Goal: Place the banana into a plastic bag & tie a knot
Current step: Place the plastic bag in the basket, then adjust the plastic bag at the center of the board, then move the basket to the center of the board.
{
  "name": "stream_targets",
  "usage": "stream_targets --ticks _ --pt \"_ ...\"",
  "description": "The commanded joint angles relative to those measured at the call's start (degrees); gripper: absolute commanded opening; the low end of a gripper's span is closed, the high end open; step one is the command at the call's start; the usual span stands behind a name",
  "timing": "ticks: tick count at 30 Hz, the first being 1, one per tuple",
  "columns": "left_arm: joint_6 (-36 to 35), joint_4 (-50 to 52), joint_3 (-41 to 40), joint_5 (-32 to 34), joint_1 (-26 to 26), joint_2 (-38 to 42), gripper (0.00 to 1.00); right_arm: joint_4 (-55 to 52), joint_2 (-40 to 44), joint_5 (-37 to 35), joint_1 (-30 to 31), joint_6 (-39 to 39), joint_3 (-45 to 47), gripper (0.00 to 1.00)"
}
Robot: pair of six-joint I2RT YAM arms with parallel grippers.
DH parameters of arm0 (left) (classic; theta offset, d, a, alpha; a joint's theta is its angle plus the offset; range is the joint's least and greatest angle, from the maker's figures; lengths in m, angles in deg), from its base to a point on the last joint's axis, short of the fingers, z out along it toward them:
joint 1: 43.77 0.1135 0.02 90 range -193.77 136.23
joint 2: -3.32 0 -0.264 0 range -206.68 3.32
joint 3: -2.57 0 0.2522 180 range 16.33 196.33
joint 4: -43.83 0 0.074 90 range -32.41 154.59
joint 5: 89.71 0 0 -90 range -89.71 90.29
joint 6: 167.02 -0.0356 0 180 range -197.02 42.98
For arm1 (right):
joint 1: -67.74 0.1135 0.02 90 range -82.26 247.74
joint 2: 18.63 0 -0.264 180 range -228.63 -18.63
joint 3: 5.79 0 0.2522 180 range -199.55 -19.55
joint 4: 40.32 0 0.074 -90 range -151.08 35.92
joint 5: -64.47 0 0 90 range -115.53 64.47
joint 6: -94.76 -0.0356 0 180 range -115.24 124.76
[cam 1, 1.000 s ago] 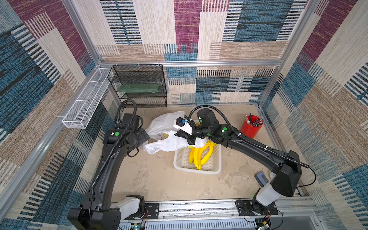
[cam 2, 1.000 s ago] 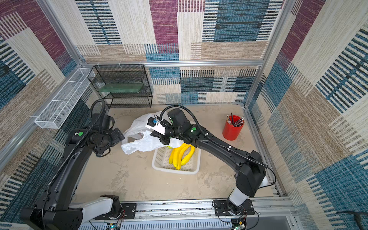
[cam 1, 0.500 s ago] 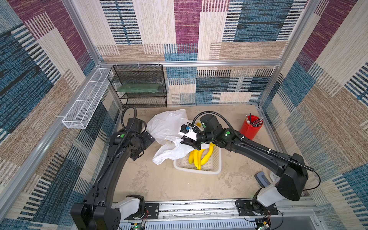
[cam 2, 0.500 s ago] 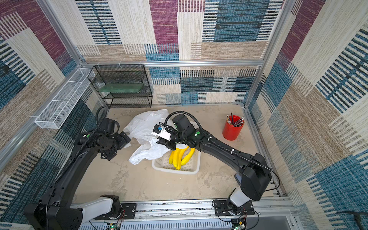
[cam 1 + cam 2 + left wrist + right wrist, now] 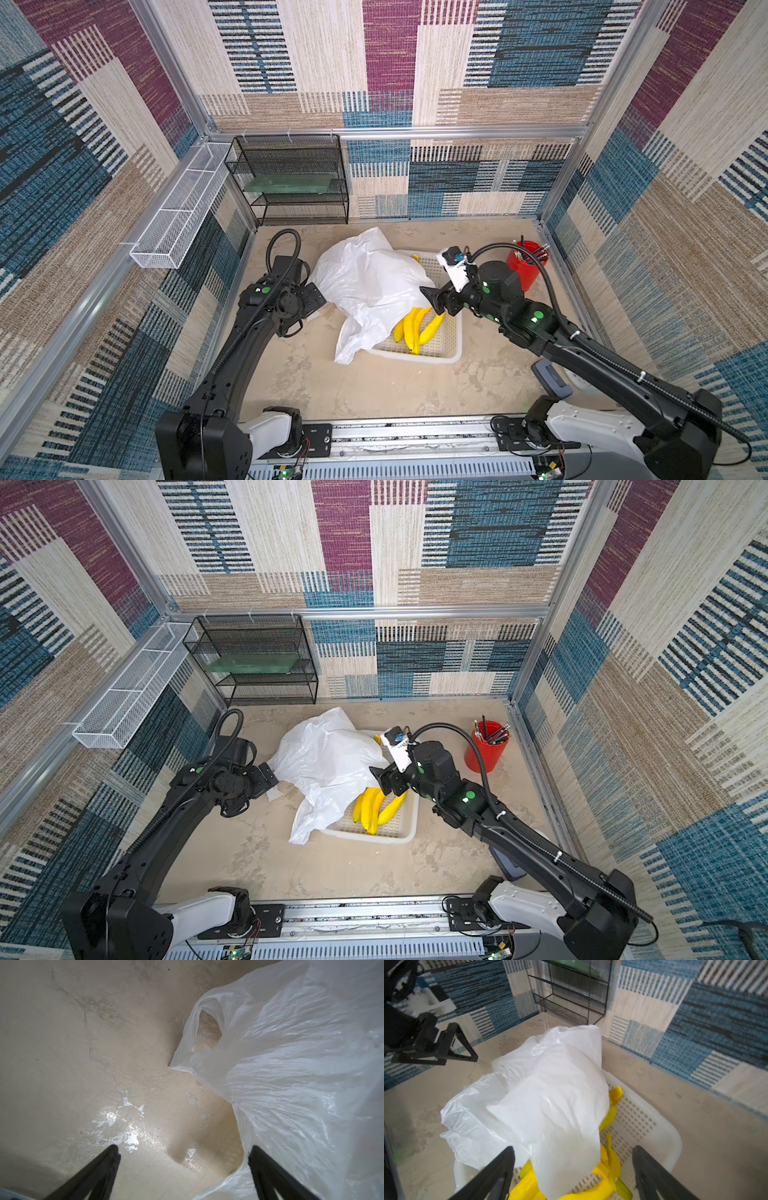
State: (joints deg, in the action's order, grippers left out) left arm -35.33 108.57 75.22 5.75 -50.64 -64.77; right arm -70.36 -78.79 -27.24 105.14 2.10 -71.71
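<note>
Just now, in both top views, the right gripper has sprung wide and dropped the plastic bag, which slumps over the basket and bananas; nothing is bagged yet. Left wrist view: the left gripper is spread and empty beside one handle loop. Right wrist view: the plastic bag hides its own opening.

Left gripper, black fingers spreading wide over scuffed beige tabletop. Thin white crinkly translucent plastic bag lying just beside one finger, handle loop gaping.
</note>
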Motion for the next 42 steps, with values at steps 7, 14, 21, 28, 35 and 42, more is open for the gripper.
stream_targets --ticks 7,14,21,28,35,42 --pt "-14.11 -24.91 -21.27 9.67 0.21 10.95 0.99 -7.57 10.09 1.83 -8.97 -21.2 9.82 0.87" --pt "-18.44 -37.14 -19.34 7.35 3.61 -3.37 1.0 -9.9 6.3 6.7 -9.32 -21.38 7.93 0.89" --pt "-21.73 -41.26 -11.01 -5.31 6.67 -16.07 0.95 -9.96 2.85 8.84 -8.93 -23.03 8.52 0.89" --pt "-18.52 -40.15 -10.49 -6.15 6.66 -17.23 0.33 -8.17 -5.61 10.82 -7.77 -25.55 6.67 0.86" --pt "-14.9 -35.04 -10.15 -0.93 6.66 -11.68 0.0 -9.1 -16.39 11.26 -7.35 -26.32 2.46 0.78" --pt "-6.92 -29.17 -12.08 -0.44 6.54 -5.71 0.0 -10.35 -21.25 7.14 -13.63 -27.05 0.11 0.33"
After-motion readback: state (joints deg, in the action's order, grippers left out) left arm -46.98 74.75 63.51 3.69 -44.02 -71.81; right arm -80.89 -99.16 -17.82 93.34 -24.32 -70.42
